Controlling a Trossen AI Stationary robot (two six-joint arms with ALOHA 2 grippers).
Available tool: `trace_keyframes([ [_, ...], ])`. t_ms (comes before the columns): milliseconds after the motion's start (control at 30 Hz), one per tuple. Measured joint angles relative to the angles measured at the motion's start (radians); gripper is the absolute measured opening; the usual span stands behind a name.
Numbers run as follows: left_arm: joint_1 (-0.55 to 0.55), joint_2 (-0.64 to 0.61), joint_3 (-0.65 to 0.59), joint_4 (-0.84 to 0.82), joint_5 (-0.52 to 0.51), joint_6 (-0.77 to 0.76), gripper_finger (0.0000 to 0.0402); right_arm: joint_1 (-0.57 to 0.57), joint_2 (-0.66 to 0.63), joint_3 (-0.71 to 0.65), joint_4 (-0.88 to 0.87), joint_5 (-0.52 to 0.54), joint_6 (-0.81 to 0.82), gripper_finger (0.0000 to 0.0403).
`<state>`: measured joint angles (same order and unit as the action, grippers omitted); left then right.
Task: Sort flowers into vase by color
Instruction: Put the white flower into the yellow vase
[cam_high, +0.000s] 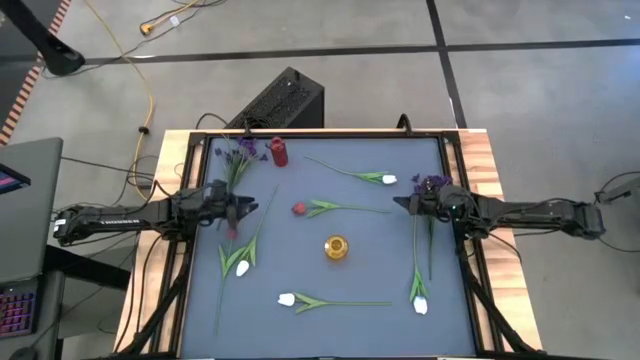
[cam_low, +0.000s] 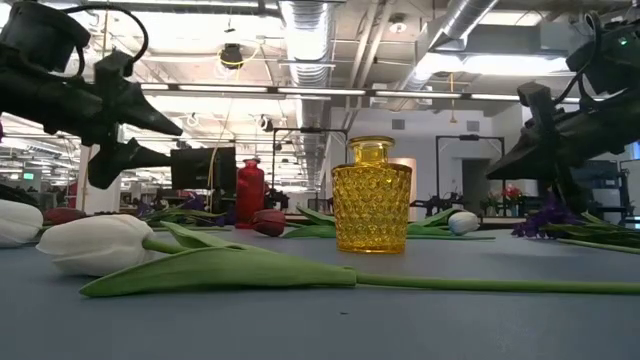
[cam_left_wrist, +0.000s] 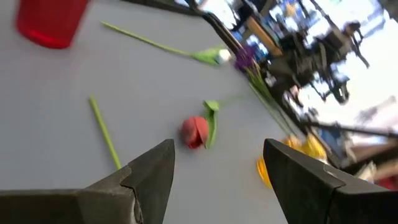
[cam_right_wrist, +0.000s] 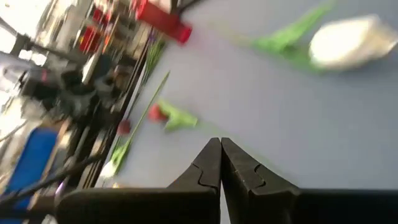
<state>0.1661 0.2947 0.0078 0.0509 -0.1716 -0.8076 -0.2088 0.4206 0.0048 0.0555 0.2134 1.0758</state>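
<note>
1. Yellow vase (cam_high: 336, 247) stands mid-desk (cam_high: 370, 300); red vase (cam_high: 278, 151) stands far behind it, toward the left arm's side.
2. Flowers lie scattered flat around the yellow vase: red tulip (cam_high: 299, 208) just behind it, white tulips (cam_high: 287, 298) in front, purple sprigs (cam_high: 243, 152) beside the red vase.
3. Left hand (cam_left_wrist: 217, 168) hovers with fingers spread, aimed at the red tulip; likely next pick.
4. Right hand (cam_right_wrist: 220, 163) hovers pinched closed, empty, right of the yellow vase.
5. Advice: grip the stem near the bloom, not the petals.

Left gripper (cam_left_wrist: 217, 171) agape; right gripper (cam_right_wrist: 220, 163) closed
</note>
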Motion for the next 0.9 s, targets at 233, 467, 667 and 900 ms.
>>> trace_keyframes([
  [233,0.0,0.0,0.0,0.015,-0.106,-0.075,0.0235,-0.048,-0.003,0.0,0.08,0.028,-0.081,0.0033],
  [467,0.0,0.0,0.005,0.078,0.001,-0.101,0.0234,-0.058,-0.002,0.092,0.13,-0.118,-0.355,0.0054],
  [667,0.004,0.032,0.13,0.055,-0.01,0.083,0.0209,-0.053,0.044,0.262,0.017,-0.161,-0.484,0.008],
  [900,0.024,0.162,0.29,0.029,-0.018,0.319,0.0172,-0.053,0.18,0.479,-0.248,-0.163,-0.589,0.01],
])
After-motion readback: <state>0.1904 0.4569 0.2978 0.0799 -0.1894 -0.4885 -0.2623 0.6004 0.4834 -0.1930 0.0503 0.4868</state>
